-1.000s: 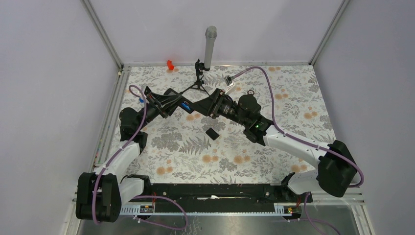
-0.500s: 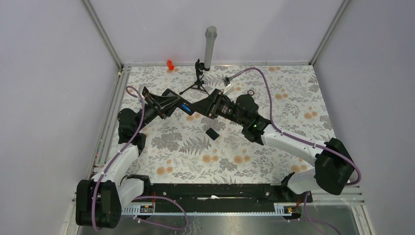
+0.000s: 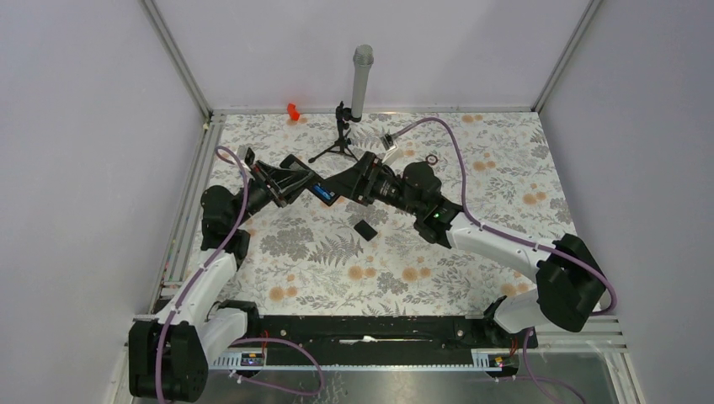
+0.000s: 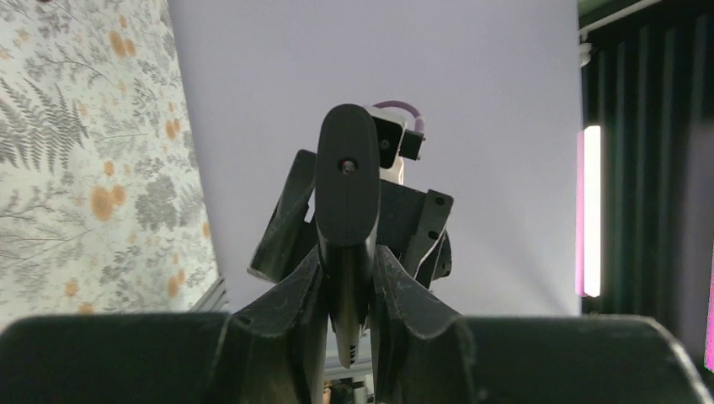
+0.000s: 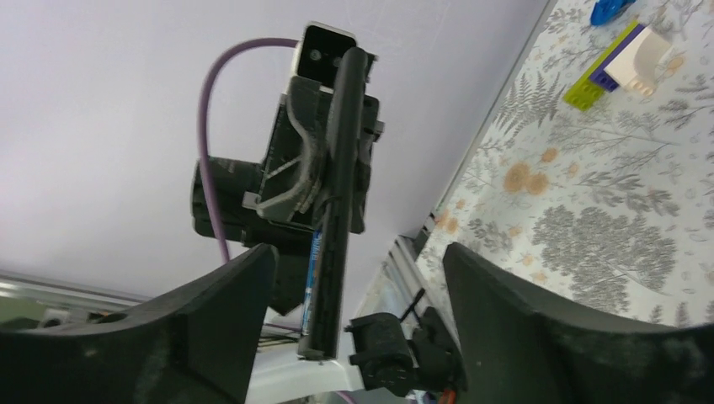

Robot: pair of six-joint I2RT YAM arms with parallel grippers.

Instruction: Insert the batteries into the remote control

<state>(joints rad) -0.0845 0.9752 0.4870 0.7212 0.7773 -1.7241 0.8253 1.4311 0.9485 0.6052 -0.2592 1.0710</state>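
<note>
Remote control [image 5: 341, 168] held off the table [image 3: 514, 168], over its left-rear part, tilted, seen edge-on from the right wrist. A blue strip shows in its open back, which I read as a battery [image 5: 316, 261] lying in the compartment. From this angle I cannot tell whether both batteries are in or fully seated.

Left gripper [image 4: 347, 282] is clamped on the remote, fingers pressed to both flat sides, one end sticking out beyond the tips.

Right gripper [image 5: 358, 252] has its jaws wide apart with nothing between them. It sits just beside the free end of the remote, not touching it as far as the overhead view shows.

Back cover [image 3: 364, 229] lies on the table, near and in front of the two grippers, apart from the remote.

Step in hand, by my judgement: battery loading done or nearly so, compartment not yet closed.

Next move calls for: right arm down to the back cover, a pinch across its narrow sides, then lining it up with the open back while the left grip holds the remote steady.
</note>
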